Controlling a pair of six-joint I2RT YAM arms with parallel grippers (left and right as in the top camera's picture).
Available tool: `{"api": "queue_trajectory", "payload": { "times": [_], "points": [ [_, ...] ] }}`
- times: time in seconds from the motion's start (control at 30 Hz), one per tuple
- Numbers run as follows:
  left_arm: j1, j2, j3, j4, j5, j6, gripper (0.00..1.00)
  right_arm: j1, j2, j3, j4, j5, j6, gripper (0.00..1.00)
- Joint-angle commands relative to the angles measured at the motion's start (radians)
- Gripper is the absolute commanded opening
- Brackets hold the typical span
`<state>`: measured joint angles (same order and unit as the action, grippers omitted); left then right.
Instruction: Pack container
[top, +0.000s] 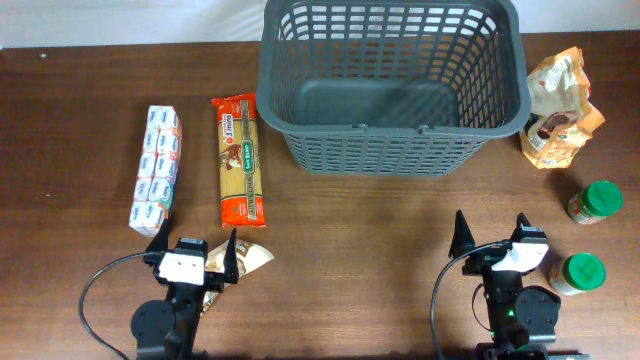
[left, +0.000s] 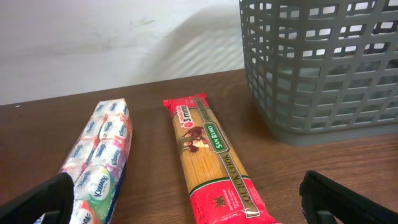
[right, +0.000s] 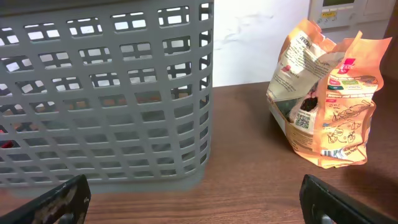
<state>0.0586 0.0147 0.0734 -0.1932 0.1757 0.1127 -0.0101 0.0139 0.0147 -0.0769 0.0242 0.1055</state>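
**A:** What's nearest the jaws?

**B:** Both pairs stand wide apart and hold nothing. A small crinkled packet (top: 256, 259) lies against the right side of the left gripper (top: 195, 244). A green-lidded jar (top: 579, 272) stands just right of the right gripper (top: 490, 232).

**A:** And further out?

**B:** Straight ahead of the left jaws lies the San Remo spaghetti packet (top: 240, 160). Its long axis runs away from them, so they already span its narrow width. A Kleenex tissue pack (top: 158, 168) lies parallel on its left.

**A:** Where's the container?

**B:** The container (top: 390, 155) is farthest out and empty, with its long axis crosswise. It's ahead and right of the left jaws, ahead and slightly left of the right ones. I'd say the left arm is nearer the spaghetti, which would travel forward and rightward.
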Motion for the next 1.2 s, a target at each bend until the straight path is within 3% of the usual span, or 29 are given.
{"api": "queue_trajectory", "payload": {
  "times": [0.0, 0.87, 1.17],
  "points": [
    [-0.002, -0.010, -0.014, 0.003, -0.007, 0.016, 0.99, 0.010, -0.011, -0.009, -0.003, -0.006, 0.003, 0.99],
    [-0.002, -0.010, -0.014, 0.003, -0.007, 0.016, 0.99, 0.010, -0.011, -0.009, -0.001, -0.007, 0.003, 0.99],
    [-0.002, -0.010, -0.014, 0.003, -0.007, 0.016, 0.99, 0.010, -0.008, 0.095, 0.019, -0.214, 0.060, 0.99]
  ]
}}
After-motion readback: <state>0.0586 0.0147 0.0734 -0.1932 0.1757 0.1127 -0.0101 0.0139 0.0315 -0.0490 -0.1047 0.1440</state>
